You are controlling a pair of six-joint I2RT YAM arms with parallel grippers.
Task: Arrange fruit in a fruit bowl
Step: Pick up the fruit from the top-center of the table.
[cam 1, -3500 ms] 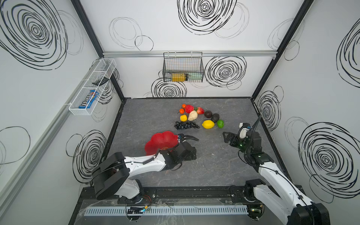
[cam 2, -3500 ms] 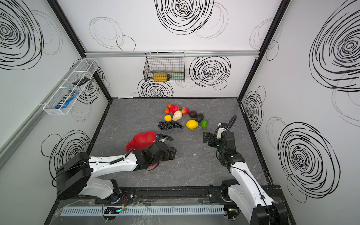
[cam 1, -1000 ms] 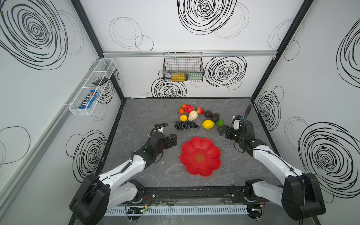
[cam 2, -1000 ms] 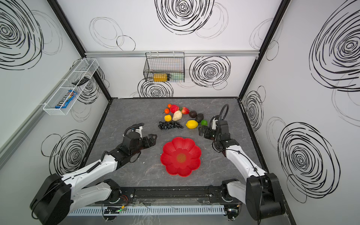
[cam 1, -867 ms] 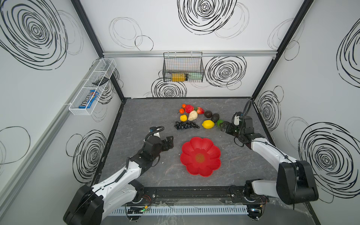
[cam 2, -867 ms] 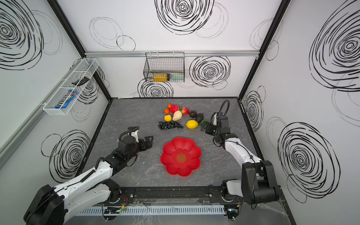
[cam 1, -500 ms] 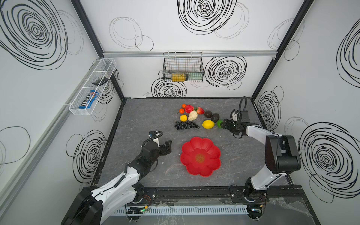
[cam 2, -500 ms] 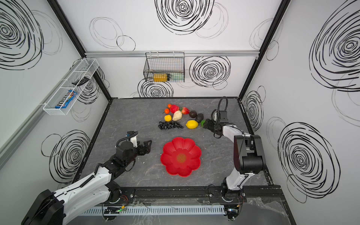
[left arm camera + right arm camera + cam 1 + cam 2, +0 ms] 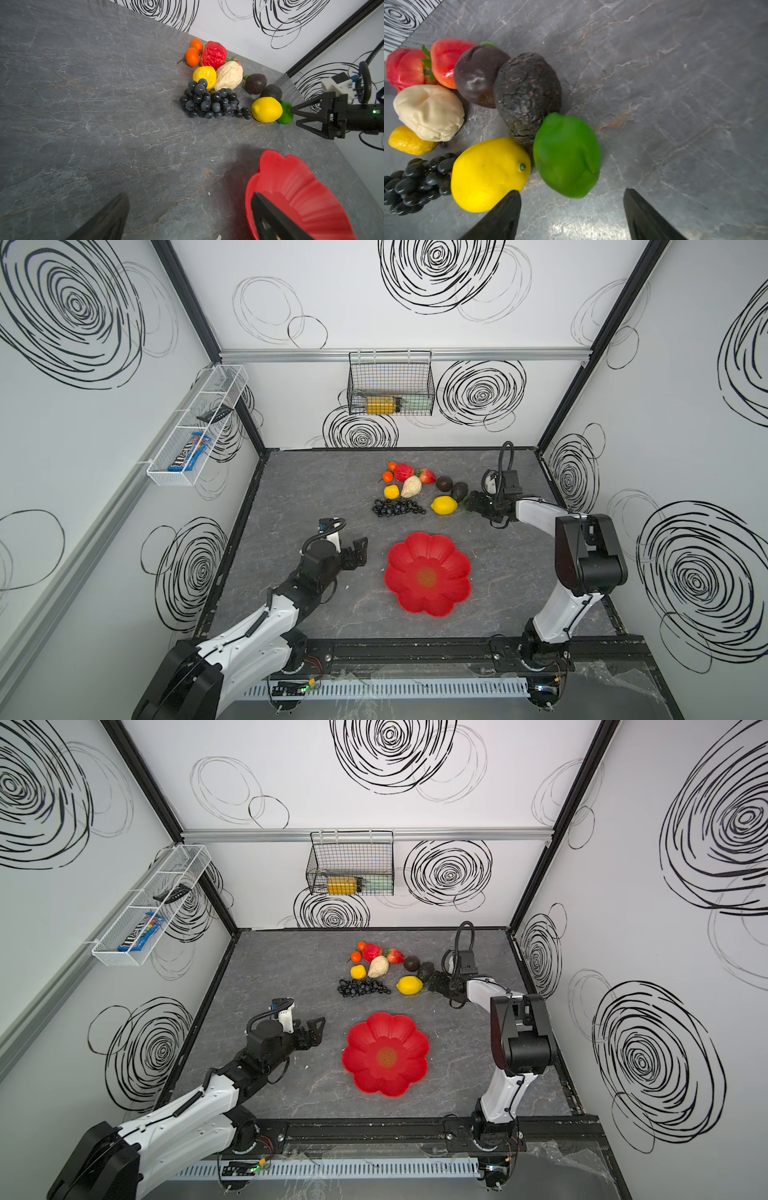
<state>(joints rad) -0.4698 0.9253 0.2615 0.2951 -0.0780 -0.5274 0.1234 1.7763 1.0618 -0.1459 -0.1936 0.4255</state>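
The red flower-shaped fruit bowl (image 9: 428,574) (image 9: 386,1054) lies empty mid-table. The fruit is clustered behind it: lemon (image 9: 444,504), grape bunch (image 9: 397,508), beige piece (image 9: 410,487), two avocados (image 9: 459,490), apple (image 9: 403,472), strawberry, tangerines. In the right wrist view the green lime (image 9: 566,155) lies beside the lemon (image 9: 490,174) and a rough avocado (image 9: 527,95). My right gripper (image 9: 572,192) (image 9: 471,502) is open, low over the table, its tips just short of the lime. My left gripper (image 9: 361,549) (image 9: 189,196) is open and empty, left of the bowl (image 9: 301,187).
A black wire basket (image 9: 390,385) hangs on the back wall, and a white wire shelf (image 9: 195,427) on the left wall. The right wall stands close behind my right arm. Bare grey tabletop (image 9: 316,497) lies left of the fruit.
The bowl went from my left gripper at the left to the table's middle. My left arm has drawn back to the left. My right arm has reached to the lime, its jaws narrowing slightly.
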